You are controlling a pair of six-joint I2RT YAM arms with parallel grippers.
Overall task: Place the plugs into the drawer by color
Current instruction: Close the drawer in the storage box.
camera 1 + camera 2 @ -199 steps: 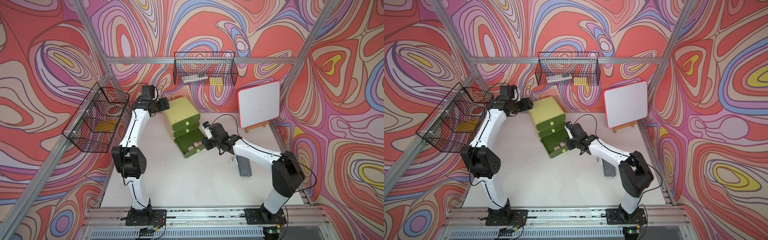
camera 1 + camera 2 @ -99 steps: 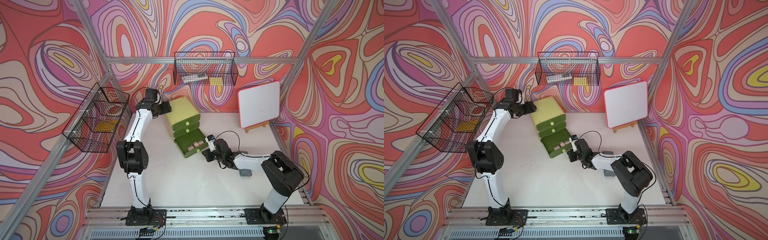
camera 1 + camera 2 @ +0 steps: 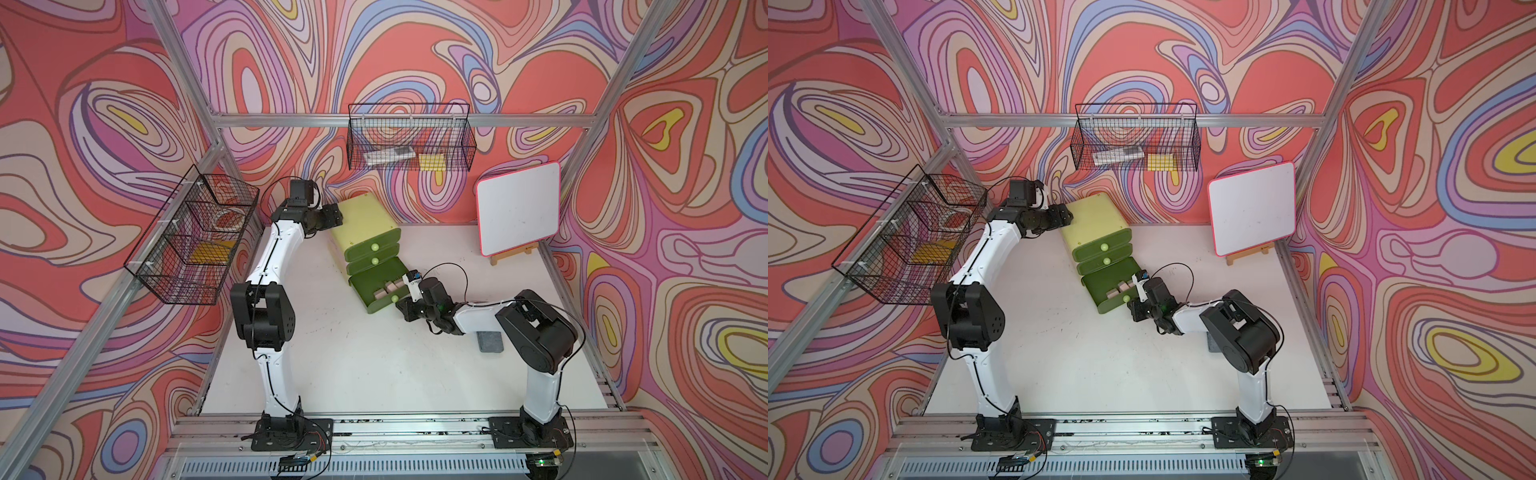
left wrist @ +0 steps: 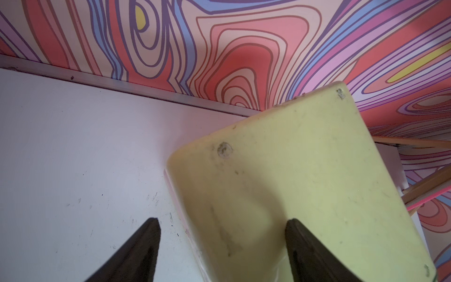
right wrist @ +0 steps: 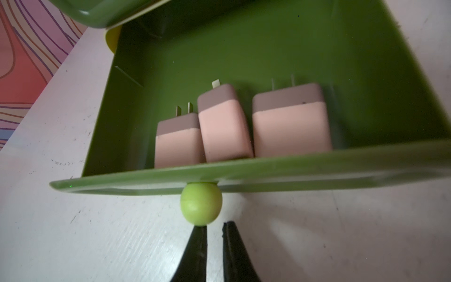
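In a top view: bottom drawer (image 3: pixel 376 291) open twd table (image 3: pixel 353 361) centre, 3 pink plugs (image 3: pixel 388 288) inside. R claw (image 3: pixel 402 305) at its knob (image 3: pixel 395 298); L claw (image 3: pixel 336 216) at cabinet (image 3: pixel 365 220) back corner.
L wrist: jaws apart, one finger (image 4: pixel 310 251) over cabinet top, no grip seen.
R wrist: R claw nearly closed, empty, fingertip (image 5: pixel 199 234) touching knob, drawer straight ahead.

This is a robotics lab test cell: a silver aluminium-profile frame (image 3: pixel 407 120) and walls of swirling red, pink and blue printed sheet (image 3: pixel 104 124) box in a white tabletop (image 3: pixel 353 365). In front of the small pale yellow-green plastic cabinet (image 3: pixel 363 220), two white-and-black robot arms (image 3: pixel 274 257) rise from a slotted metal rail (image 3: pixel 415 432). Black wire baskets (image 3: pixel 409 143) hang behind and beside it, and a red-rimmed whiteboard (image 3: pixel 517 214) stands at its other side.
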